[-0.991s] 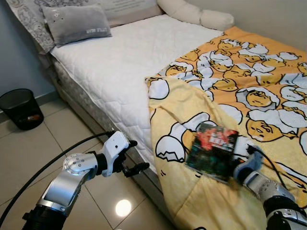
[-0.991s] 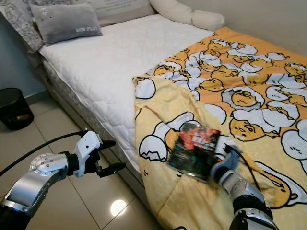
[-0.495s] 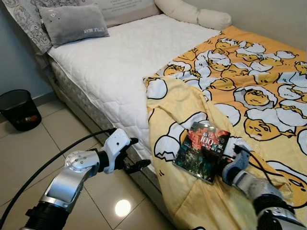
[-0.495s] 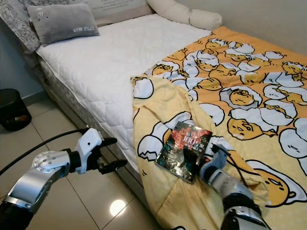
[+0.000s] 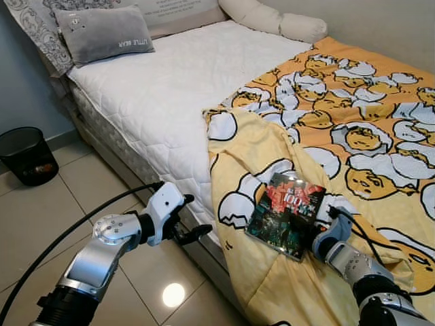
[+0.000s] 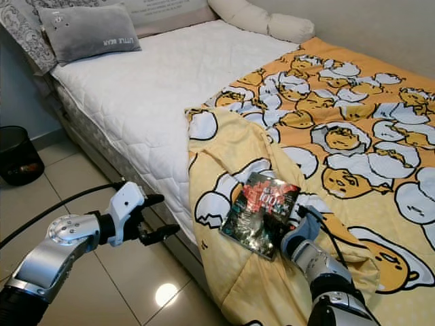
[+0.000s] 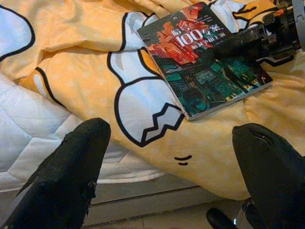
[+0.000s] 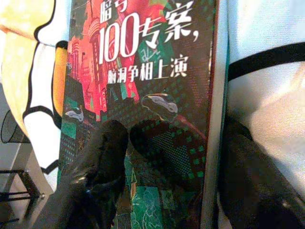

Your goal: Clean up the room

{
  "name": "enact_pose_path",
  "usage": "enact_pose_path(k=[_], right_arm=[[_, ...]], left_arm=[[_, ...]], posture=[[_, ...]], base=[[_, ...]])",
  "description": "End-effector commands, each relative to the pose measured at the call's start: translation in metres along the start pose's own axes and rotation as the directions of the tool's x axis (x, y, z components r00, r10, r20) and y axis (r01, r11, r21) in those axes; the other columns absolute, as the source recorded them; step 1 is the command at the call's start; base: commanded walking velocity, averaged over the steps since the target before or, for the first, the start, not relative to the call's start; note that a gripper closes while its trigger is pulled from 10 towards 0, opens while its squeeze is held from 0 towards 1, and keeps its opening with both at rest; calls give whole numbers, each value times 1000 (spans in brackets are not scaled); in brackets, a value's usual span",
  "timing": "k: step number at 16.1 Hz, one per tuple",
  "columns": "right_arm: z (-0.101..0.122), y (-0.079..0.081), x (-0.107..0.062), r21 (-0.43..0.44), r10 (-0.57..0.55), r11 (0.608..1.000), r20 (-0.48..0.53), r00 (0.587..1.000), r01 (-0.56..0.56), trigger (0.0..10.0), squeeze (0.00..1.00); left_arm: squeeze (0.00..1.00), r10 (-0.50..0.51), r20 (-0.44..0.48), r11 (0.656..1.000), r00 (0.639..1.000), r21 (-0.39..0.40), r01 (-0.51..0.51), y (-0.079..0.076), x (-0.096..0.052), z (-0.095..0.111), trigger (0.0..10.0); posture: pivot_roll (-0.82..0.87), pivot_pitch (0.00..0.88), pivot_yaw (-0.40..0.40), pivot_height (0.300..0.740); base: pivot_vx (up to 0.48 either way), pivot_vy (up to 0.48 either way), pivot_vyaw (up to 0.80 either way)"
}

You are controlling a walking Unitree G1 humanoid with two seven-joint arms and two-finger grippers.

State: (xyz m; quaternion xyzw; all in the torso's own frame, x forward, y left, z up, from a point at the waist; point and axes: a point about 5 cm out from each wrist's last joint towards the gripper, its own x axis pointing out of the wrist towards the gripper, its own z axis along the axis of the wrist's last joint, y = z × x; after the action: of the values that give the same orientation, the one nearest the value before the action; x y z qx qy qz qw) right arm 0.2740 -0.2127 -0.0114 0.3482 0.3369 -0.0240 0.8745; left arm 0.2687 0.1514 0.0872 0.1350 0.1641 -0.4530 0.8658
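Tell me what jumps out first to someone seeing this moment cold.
The bright yellow egg-print blanket over the foot half of the bed, with a dark book with a red and green cover lying on its near fold. The right gripper has one finger laid on the book's cover and the other past its edge, while the left gripper hovers open over the floor beside the bed. A black waste bin stands on the tiles by the wall.

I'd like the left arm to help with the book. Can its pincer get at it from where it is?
Probably yes: the left pincer hangs open beside the bed edge, facing the book with only blanket between. The right pincer already grips the book's far end.
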Motion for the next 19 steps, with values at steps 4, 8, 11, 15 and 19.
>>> enact_pose_path(k=[4,8,11,15,19], right_arm=[[-7,5,3,29,24,999,-48,999,-23,0,0],[11,13,0,79,141,987,7,990,-141,0,0],[41,28,-6,115,304,941,133,943,-319,0,0],[61,34,-13,116,396,896,232,888,-430,0,0],[72,39,-19,140,440,857,304,845,-497,0,0]], left_arm=[[0,1,-5,1000,1000,12,-1,0,2,0,10000],[0,15,2,1000,1000,9,-16,1,2,0,10000],[0,33,20,999,999,3,-33,6,4,4,10000],[0,38,29,999,999,4,-38,8,6,6,10000],[0,62,54,998,997,-16,-61,10,8,7,10000]], posture=[[2,0,-43,740],[1,0,-46,740],[-3,0,-43,740],[-7,0,-41,740],[-5,0,-41,740]], base=[[0,0,0],[0,0,0],[0,0,0],[0,0,0],[0,0,0]])
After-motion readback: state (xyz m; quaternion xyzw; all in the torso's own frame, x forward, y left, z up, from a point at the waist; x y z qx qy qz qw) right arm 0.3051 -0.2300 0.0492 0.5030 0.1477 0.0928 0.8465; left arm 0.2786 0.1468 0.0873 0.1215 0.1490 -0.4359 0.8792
